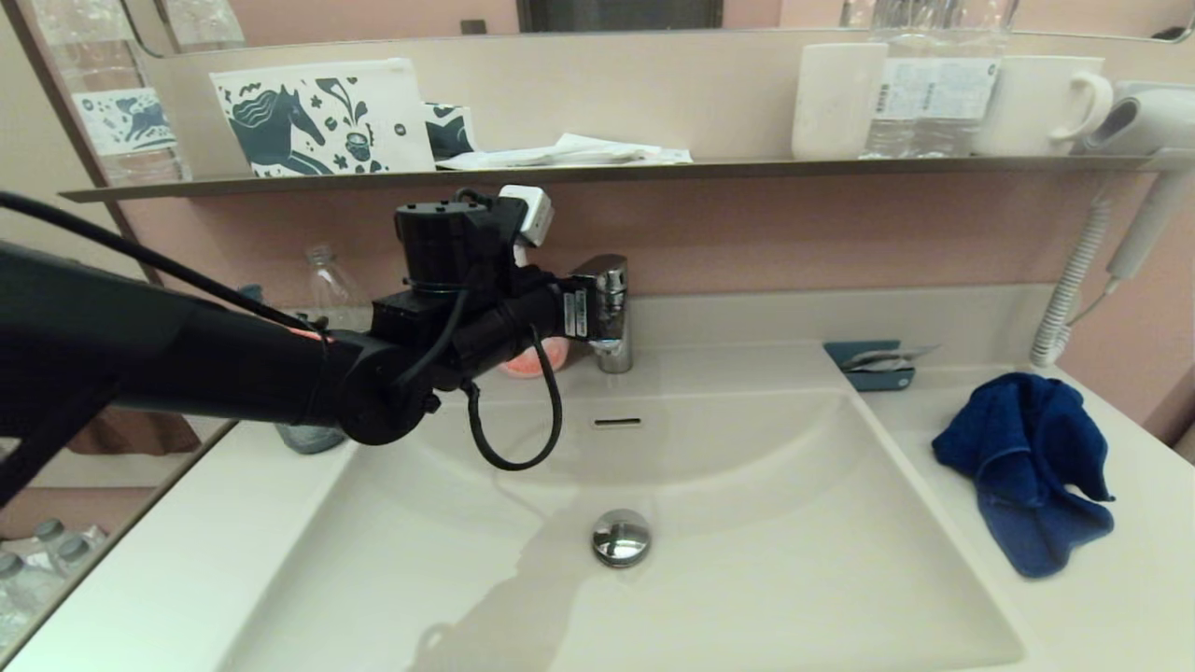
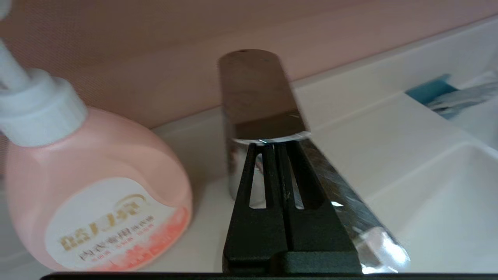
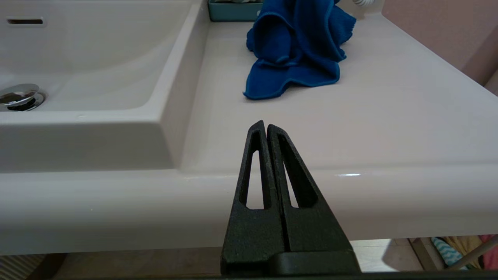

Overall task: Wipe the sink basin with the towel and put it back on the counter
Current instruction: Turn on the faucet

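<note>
The royal-blue towel (image 1: 1022, 467) (image 3: 295, 50) lies rumpled on the counter (image 1: 1120, 597) (image 3: 369, 116) to the right of the sink basin (image 1: 747, 523) (image 3: 97, 70). Nothing lies in the basin; its chrome drain plug (image 1: 621, 537) and overflow slot (image 1: 617, 423) show. My left arm (image 1: 280, 373) reaches across the basin's back left to the chrome faucet (image 1: 611, 313) (image 2: 256, 93). The left gripper (image 2: 272, 144) is shut and empty, its tips right under the faucet's lever. My right gripper (image 3: 265, 126) is shut and empty, low in front of the counter's front edge, short of the towel; the head view does not show it.
A pink soap bottle (image 2: 89, 186) (image 1: 532, 359) stands just left of the faucet, with a clear bottle (image 1: 327, 289) beyond it. A teal tray (image 1: 873, 366) sits behind the towel. The wall shelf (image 1: 653, 171) carries cups and packets. A hair dryer (image 1: 1139, 121) hangs at the far right.
</note>
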Controlling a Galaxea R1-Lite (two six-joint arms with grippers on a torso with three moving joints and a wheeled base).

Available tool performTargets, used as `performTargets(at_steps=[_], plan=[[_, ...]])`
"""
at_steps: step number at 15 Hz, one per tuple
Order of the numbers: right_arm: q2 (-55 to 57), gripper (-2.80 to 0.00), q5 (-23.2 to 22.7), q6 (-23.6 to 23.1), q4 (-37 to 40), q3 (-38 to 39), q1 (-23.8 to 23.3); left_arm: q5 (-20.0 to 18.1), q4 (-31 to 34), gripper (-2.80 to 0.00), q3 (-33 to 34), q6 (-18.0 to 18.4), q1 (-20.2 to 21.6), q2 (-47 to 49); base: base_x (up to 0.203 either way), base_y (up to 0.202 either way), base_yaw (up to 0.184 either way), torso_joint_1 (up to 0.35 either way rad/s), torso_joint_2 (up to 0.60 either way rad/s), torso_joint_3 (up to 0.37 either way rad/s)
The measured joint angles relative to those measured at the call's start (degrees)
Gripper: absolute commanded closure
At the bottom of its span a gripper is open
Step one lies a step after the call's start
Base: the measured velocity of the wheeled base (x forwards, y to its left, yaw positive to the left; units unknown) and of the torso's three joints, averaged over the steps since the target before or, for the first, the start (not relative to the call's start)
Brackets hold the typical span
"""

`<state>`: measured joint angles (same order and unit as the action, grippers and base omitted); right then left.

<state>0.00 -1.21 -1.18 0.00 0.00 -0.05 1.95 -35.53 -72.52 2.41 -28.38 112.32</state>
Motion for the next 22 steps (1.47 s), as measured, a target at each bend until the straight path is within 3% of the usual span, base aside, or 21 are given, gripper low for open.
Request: performTargets(at_steps=[7, 22], plan=[[0.0, 0.00, 0.0, 0.0, 0.0, 0.0, 0.0, 2.7, 0.7, 0.00, -6.0, -0.3, -1.0, -0.4, 0.000, 0.000, 0.000, 0.000, 0.00, 0.000], [0.0, 0.00, 0.0, 0.0, 0.0, 0.0, 0.0, 2.9, 3.3, 0.00, -3.8, -0.1, -1.1, -4.9, 0.000, 0.000, 0.000, 0.000, 0.00, 0.000]])
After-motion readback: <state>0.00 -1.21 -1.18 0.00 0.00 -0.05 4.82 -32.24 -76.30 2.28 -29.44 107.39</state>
